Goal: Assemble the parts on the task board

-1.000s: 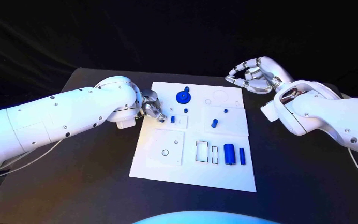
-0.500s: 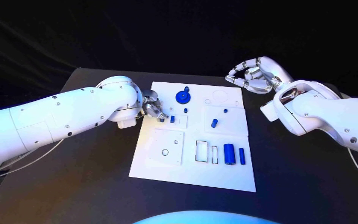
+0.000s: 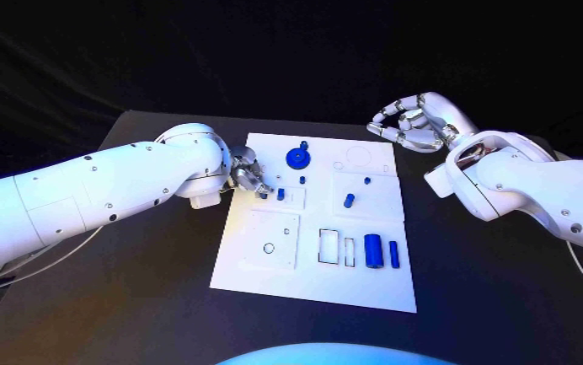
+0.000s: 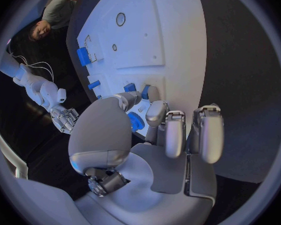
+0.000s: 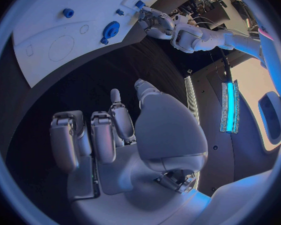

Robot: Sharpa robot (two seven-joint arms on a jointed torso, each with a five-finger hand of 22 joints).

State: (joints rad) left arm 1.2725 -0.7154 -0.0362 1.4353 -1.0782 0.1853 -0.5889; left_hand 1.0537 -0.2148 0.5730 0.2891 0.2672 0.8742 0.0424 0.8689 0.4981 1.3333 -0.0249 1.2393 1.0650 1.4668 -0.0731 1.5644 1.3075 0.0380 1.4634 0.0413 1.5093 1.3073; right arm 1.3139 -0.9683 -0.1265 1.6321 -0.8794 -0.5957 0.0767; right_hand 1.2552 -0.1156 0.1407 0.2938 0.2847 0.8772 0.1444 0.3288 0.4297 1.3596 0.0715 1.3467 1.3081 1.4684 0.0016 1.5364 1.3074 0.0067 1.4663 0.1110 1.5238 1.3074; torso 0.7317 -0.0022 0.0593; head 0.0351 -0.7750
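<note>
A white rectangular task board (image 3: 318, 274) was seen lying in the middle of the black tabletop (image 3: 146, 297), reaching from near the far edge towards the near edge. The silver left hand (image 3: 249, 174) was held low at the board's left edge, its fingertips (image 4: 154, 113) gathered over a small blue part (image 4: 136, 121) on the board; whether that part was actually pinched could not be told. The silver right hand (image 3: 414, 123) was raised beyond the board's far right corner, its fingers curled loosely inward, their tips apart, with nothing between them. A round blue knob-like part (image 3: 297, 158) stood near the board's far edge, and short blue pegs (image 3: 350, 200) were set at the board's middle. A wide blue cylinder (image 3: 373, 251) and a thinner blue bar (image 3: 393, 254) lay side by side towards the board's near right corner, just beside two dark-outlined rectangular recesses (image 3: 329, 246).
</note>
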